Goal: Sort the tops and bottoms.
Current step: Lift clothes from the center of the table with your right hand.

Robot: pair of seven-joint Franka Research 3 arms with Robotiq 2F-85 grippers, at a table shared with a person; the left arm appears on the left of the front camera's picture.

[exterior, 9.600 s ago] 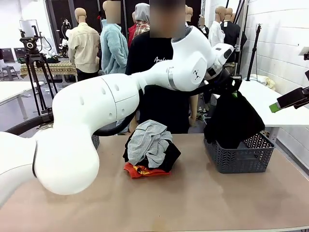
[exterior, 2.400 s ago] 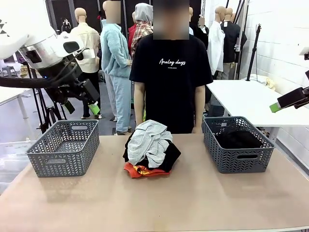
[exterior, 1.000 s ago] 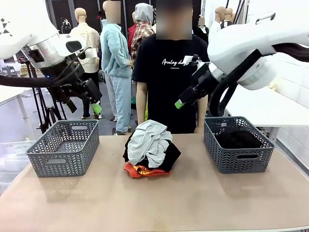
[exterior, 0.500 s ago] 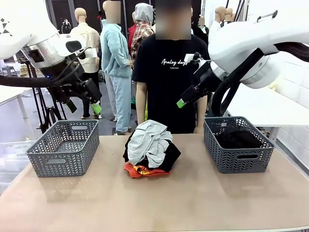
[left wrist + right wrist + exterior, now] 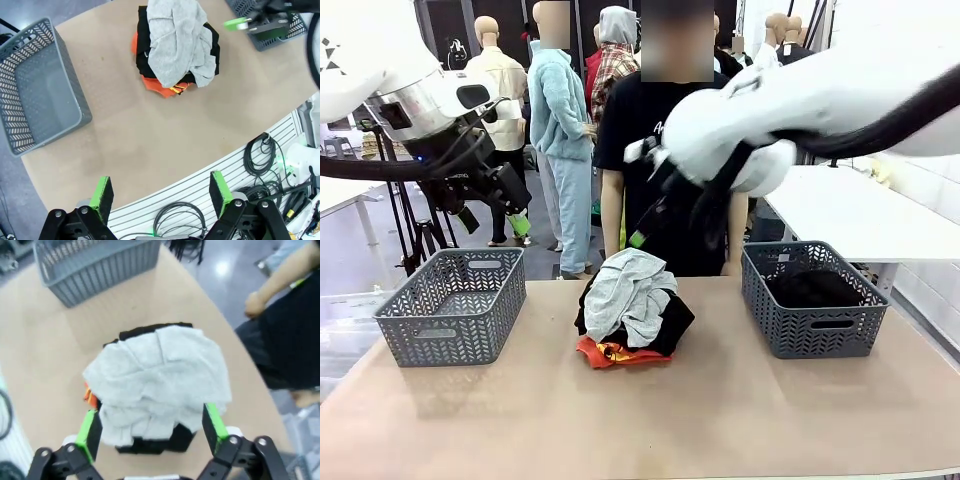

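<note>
A pile of clothes lies mid-table: a light grey top (image 5: 630,288) covers a black bottom (image 5: 676,325), and an orange-red top (image 5: 612,352) peeks out underneath. Another black bottom (image 5: 815,288) lies in the right basket (image 5: 812,335). My right gripper (image 5: 642,232) hangs open just above and behind the pile. In the right wrist view its fingers straddle the grey top (image 5: 160,372) from above without touching it. My left gripper (image 5: 490,218) is open and empty, high over the left basket (image 5: 450,310). The left wrist view looks down on the pile's grey top (image 5: 175,40).
The left basket (image 5: 35,92) has nothing in it. A person in a black T-shirt (image 5: 670,150) stands at the far edge behind the pile, with an arm (image 5: 280,282) close to my right gripper. Bare tabletop (image 5: 720,420) stretches in front of the pile.
My right arm has swung left from near the right basket to above the pile, still open. The left arm has let go of the black bottom in the right basket and swung back over the left one, now open; the clothes in the pile have not moved.
</note>
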